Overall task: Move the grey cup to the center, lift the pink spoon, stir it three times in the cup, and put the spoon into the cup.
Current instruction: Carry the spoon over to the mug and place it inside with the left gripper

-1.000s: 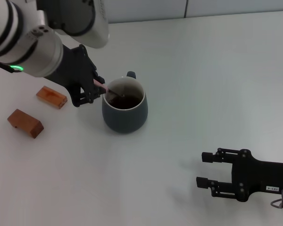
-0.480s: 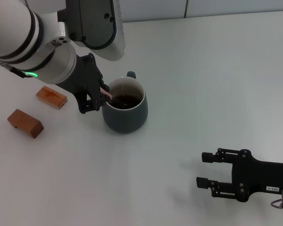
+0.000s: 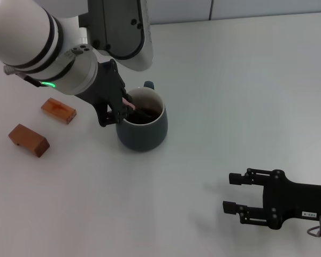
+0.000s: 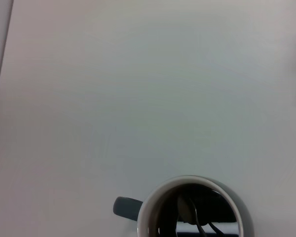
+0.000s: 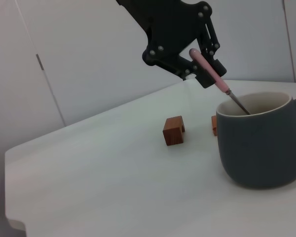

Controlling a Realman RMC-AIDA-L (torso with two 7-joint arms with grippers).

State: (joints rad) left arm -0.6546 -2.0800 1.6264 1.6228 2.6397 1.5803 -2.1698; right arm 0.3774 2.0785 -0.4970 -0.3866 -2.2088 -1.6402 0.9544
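Bench [image 3: 230, 80] carries everything; we log items from largest down. Grey cup [image 3: 142, 126] stands directly under and just right of the left end effector [image 3: 116, 110], handle on the far side, dark liquid inside. Left end effector is clamped on the pink spoon [image 5: 209, 71] by its handle; in the right wrist view the handle sits pinched between the black fingers [image 5: 207, 79]. Right end effector [image 3: 232, 193] lies near the bench edge, well apart from the cup, fingers apart, holding nothing; we judge it idle. Two wooden blocks [image 3: 28, 140] sit to the left of the working end effector, clear of the cup.

Key relation: the spoon's long axis slants down from the end effector into the cup, metal neck crossing the rim, bowl [image 4: 186, 210] dipped in the liquid. We judge the step in hand to be stirring; stir count cannot be told. Release into the cup would need only the left fingers parting, since the bowl is already inside.
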